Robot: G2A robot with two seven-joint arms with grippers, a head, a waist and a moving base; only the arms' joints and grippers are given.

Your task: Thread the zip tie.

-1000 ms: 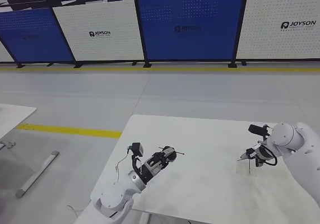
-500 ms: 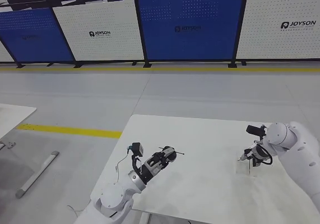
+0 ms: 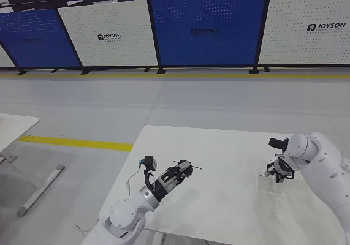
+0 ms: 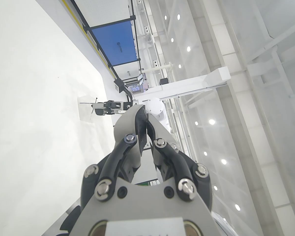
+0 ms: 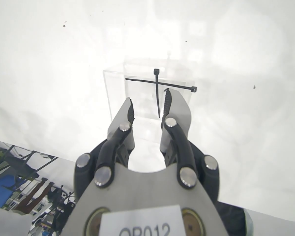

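Two thin black zip ties lie crossed on top of a small clear box on the white table. One zip tie points between my right gripper's fingers; the other zip tie runs across it, its head at one end. My right gripper hovers open just over the box, also seen in the top view as the right gripper. My left gripper is held above the table's near left part, its fingers pressed together. A thin black strip, seemingly another zip tie, sticks out of it.
The table's near edge runs close behind the left arm. Yellow floor lines and blue and white partition panels stand far behind. Another white table shows at the far left.
The right arm has shifted a little to the left and settled closer over the clear box. The left arm has kept still.
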